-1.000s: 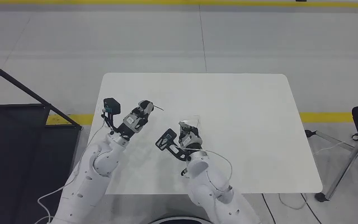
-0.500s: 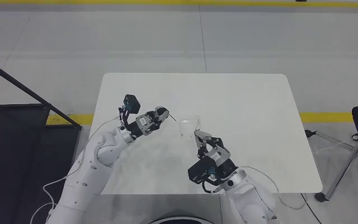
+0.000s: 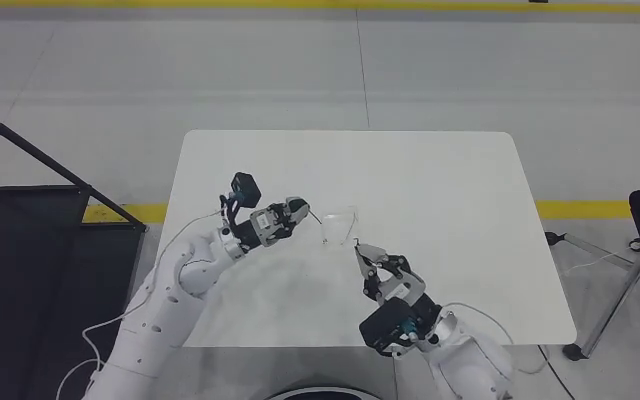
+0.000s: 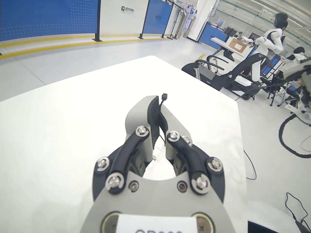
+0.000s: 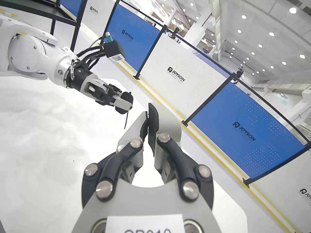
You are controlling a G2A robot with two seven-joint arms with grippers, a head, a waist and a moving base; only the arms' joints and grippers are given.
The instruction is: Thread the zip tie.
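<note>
A thin black zip tie [image 4: 164, 96] is clamped between the pads of my left gripper [image 4: 158, 100], its square head poking out past the fingertips. In the top view the left gripper [image 3: 300, 209] hovers over the white table [image 3: 450, 180] left of centre, the zip tie [image 3: 313, 213] tip showing just beyond it. My right gripper [image 3: 360, 250] sits nearer the front edge, to the right of the left one and apart from it. Its pads [image 5: 150, 120] are pressed together with nothing visible between them. From the right wrist view, the left gripper [image 5: 122, 104] has the zip tie [image 5: 126, 120] strap hanging below it.
A small clear plastic piece [image 3: 340, 226] lies on the table between the two grippers. The right and far parts of the tabletop are bare. A black panel [image 3: 40, 260] stands off the table's left side.
The left gripper has carried the zip tie rightward toward the table's middle. The right arm has pulled back toward the front edge and to the right, away from the clear plastic piece.
</note>
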